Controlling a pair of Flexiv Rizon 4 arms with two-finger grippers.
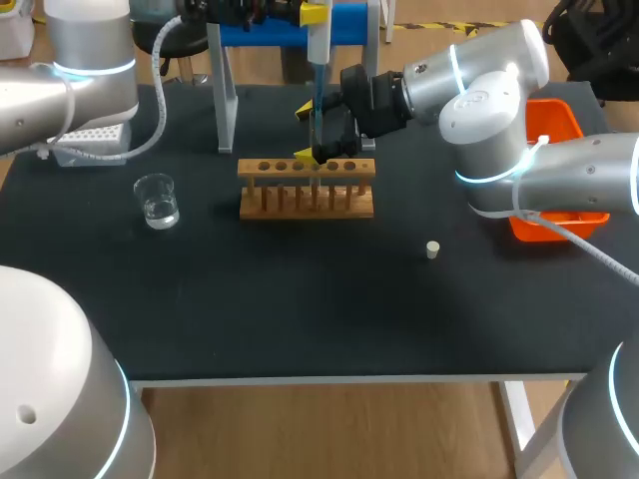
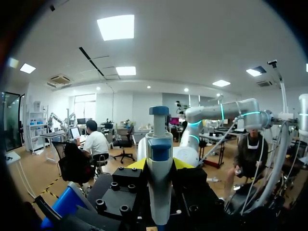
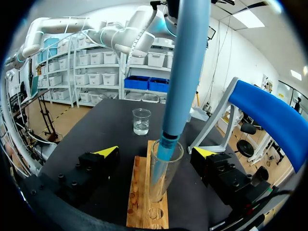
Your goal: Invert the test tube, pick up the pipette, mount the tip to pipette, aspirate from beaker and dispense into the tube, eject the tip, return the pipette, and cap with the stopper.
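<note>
My left gripper (image 1: 315, 14) (image 2: 160, 164) is shut on the white and blue pipette (image 1: 317, 50) (image 2: 159, 163), holding it upright over the wooden rack (image 1: 307, 190) (image 3: 138, 195). The pipette's long blue tip (image 1: 316, 115) (image 3: 185, 72) reaches down into the mouth of the clear test tube (image 1: 319, 152) (image 3: 161, 175), which stands upright in the rack. My right gripper (image 1: 305, 133) (image 3: 155, 152) is open, one finger on each side of the tube and apart from it. The beaker (image 1: 158, 200) (image 3: 141, 121) holds clear liquid, left of the rack. A small pale stopper (image 1: 432, 249) lies on the table to the right.
The blue pipette stand (image 1: 275, 25) (image 3: 269, 115) on white legs rises behind the rack. A white tip box (image 1: 90, 140) sits at the back left, an orange bin (image 1: 554, 125) at the back right. The table is black (image 1: 300, 299).
</note>
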